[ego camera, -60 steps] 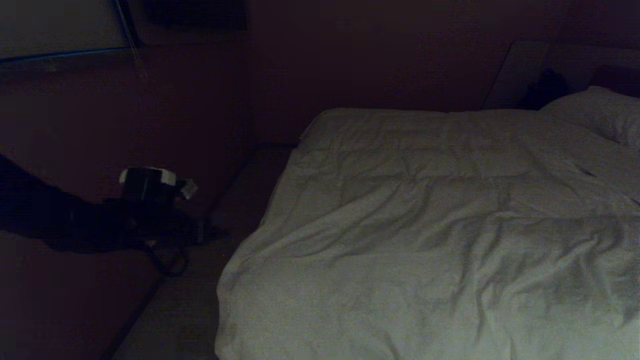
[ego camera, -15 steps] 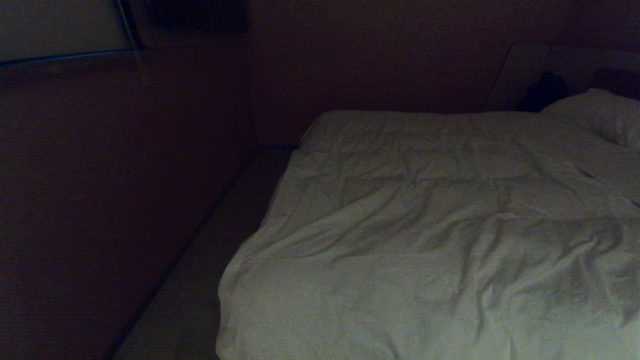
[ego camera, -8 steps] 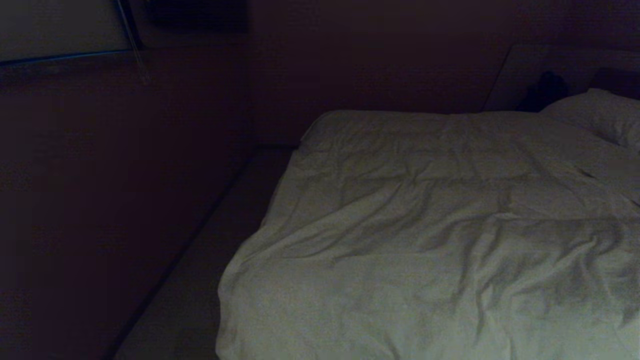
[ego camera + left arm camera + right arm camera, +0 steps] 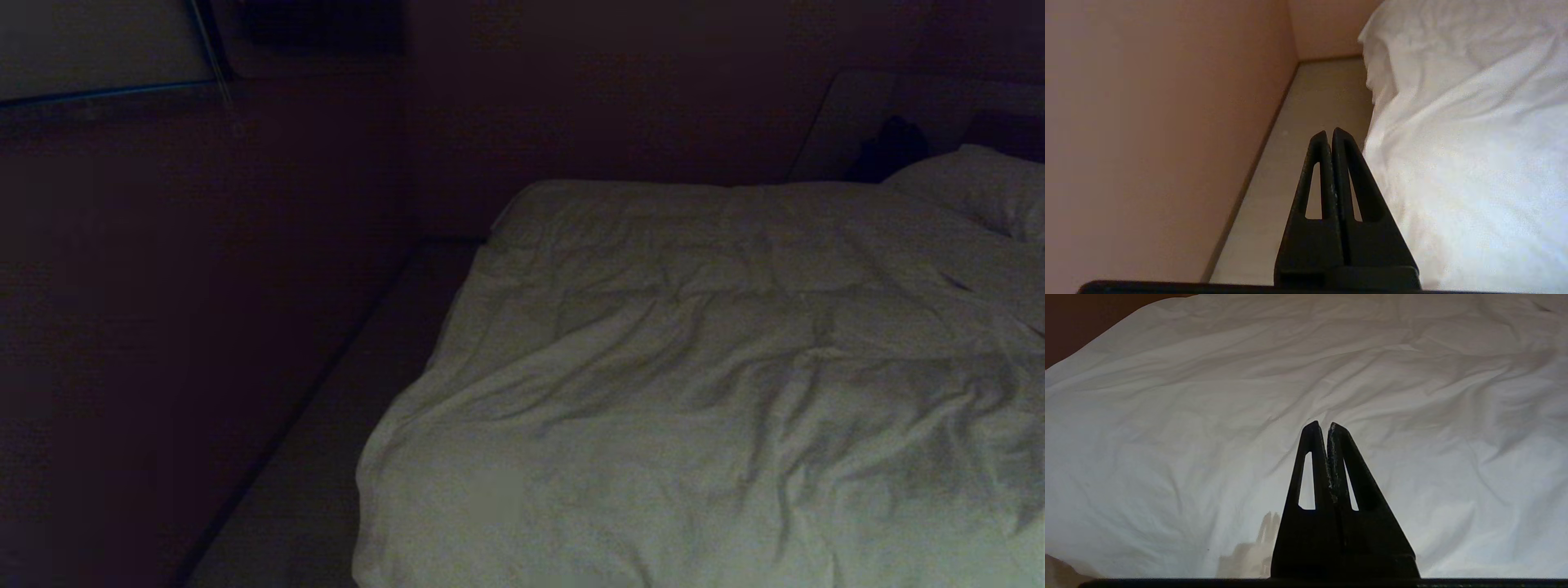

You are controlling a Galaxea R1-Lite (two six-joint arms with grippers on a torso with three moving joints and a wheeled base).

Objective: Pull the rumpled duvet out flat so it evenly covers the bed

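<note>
Head view: duvet (image 4: 718, 384) spread over the bed (image 4: 490, 230), covering the visible top from the far edge down to the near edge and draping over the left side above the pale floor strip (image 4: 326, 457). Still creased, heaviest wrinkles across the middle and right, flatter toward the far end. Pillow (image 4: 980, 188) at far right, touching the duvet's upper edge, dark headboard (image 4: 1004, 122) behind it. Small dark object (image 4: 890, 147) beside the pillow, cannot tell what. Dark wall (image 4: 204, 286) along the left of the floor strip. Neither arm in head view. Left wrist view: left claw (image 4: 1329, 132) closed, fingers (image 4: 1349, 171) pressed together, nothing gripped, hanging over the floor strip between wall and the duvet's hanging side, just beside the cloth, not touching. Right wrist view: right claw (image 4: 1322, 426) closed too, fingers (image 4: 1312, 465) together and empty, held above the wrinkled duvet surface, clear of it. Pale flat patch (image 4: 1249, 555) low in that view under the claw body, cannot tell what it is. No mattress surface exposed in any view
</note>
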